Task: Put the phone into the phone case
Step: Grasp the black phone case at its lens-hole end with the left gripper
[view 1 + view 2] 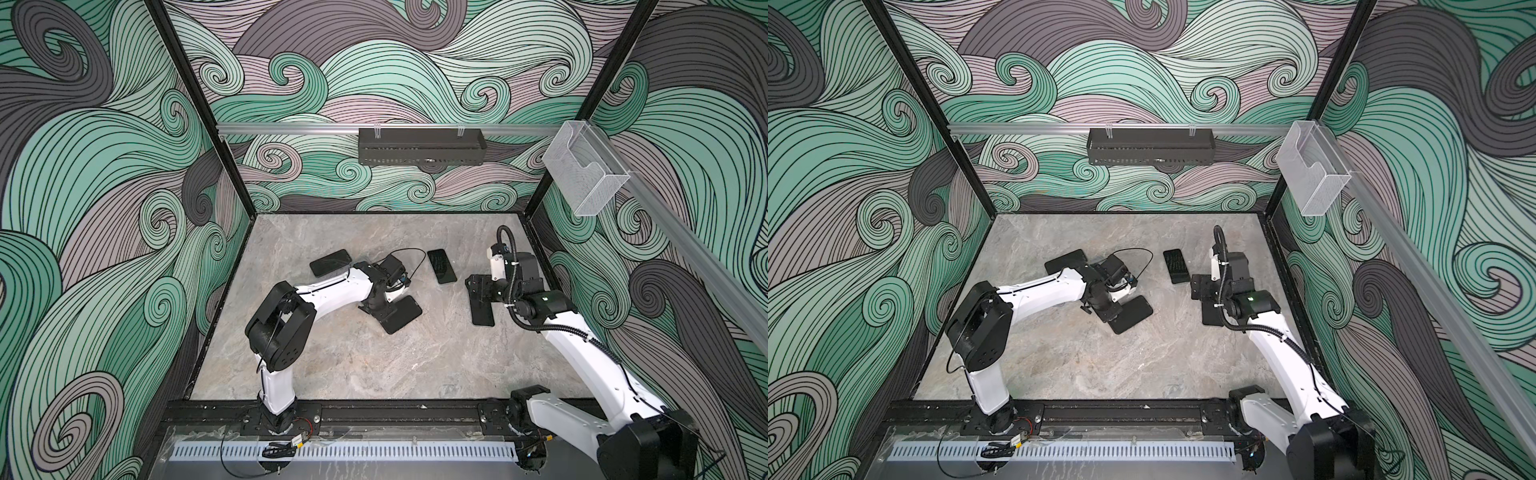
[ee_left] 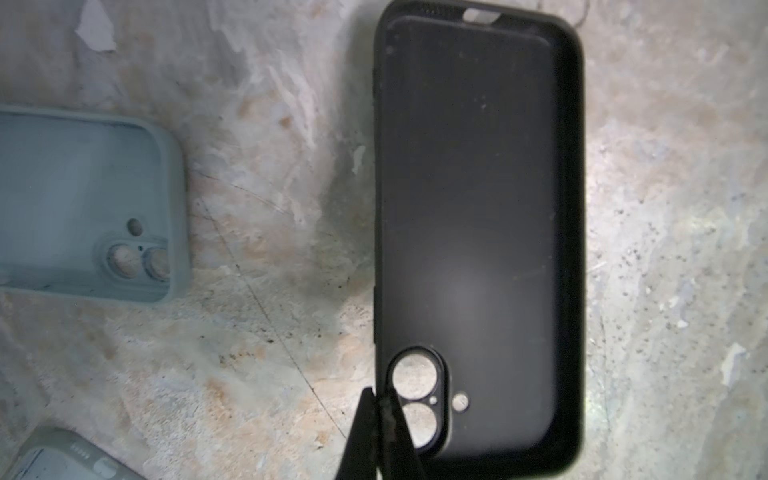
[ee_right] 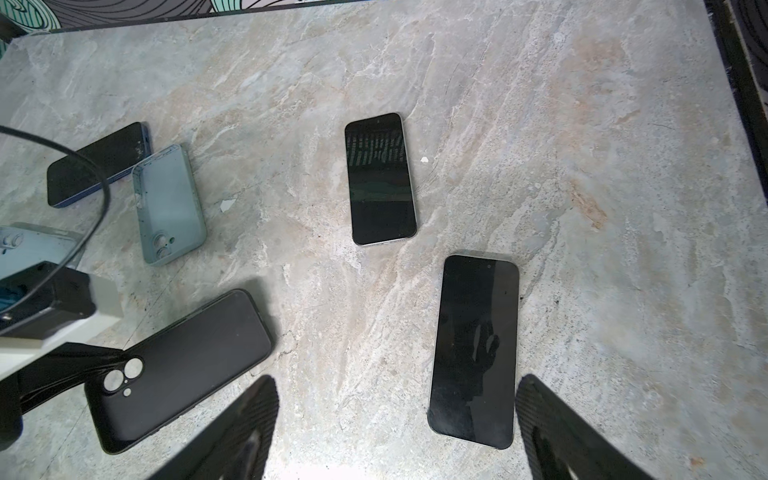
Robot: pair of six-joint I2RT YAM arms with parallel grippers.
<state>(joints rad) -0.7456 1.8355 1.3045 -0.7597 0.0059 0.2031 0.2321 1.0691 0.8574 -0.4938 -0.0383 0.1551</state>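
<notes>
I am seeing the left end effector clenching the side wall of the case, right beside the camera cutout, with one finger inside the rim and the other outside. The case is lying on the tabletop with its bare inside facing up, near the middle in both top views.

The right end effector is hanging released above the tabletop, its fingers spread wide. The phone is lying flat, screen up, below and between those fingers in the right wrist view, closer to one of them. I am not seeing either finger touching it. In a top view the phone is sitting well apart from the case, off to its right, partly hidden under the right wrist.

A smaller phone is lying screen up farther back, between the two arms. A blue phone and a grey case are lying just beside each other beyond the left arm.
</notes>
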